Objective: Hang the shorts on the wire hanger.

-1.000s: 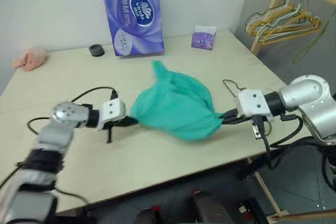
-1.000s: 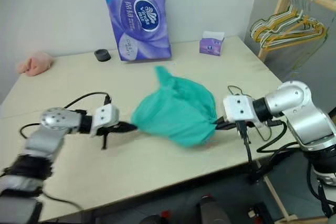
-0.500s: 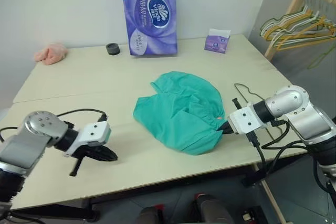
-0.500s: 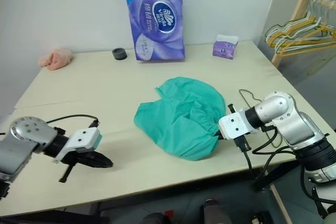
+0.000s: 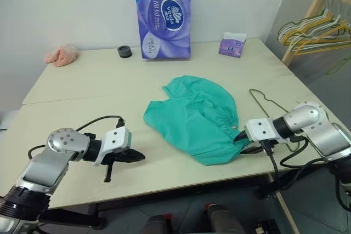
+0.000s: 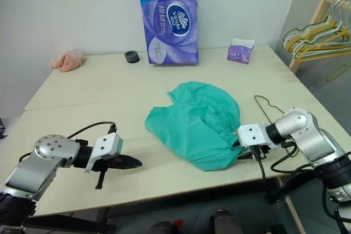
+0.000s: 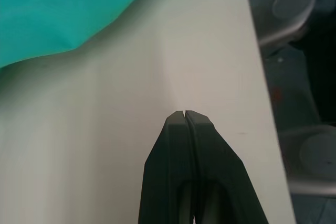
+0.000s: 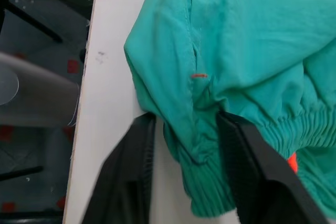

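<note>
Two grippers sit low over the table (image 5: pixel 66 89), one on each side of the shorts (image 5: pixel 194 116), which lie flat in a rumpled heap between them. The right gripper (image 8: pixel 184 145) has its fingers (image 8: pixel 247 166) spread apart, straddling a fold of the elastic waistband without pinching it, so the cloth looks let go rather than held. The left gripper (image 5: pixel 134 157) has its fingers pressed together on nothing, tips aimed toward the near leg edge and just short of it. The hanger (image 5: pixel 269 104) lies on the table beyond the right gripper, close to the waistband side of the shorts. My read is that the step is to arrange the shorts; to do it well, get the right fingers well around the waistband fold first, then draw the cloth gently so the rumples come out.
</note>
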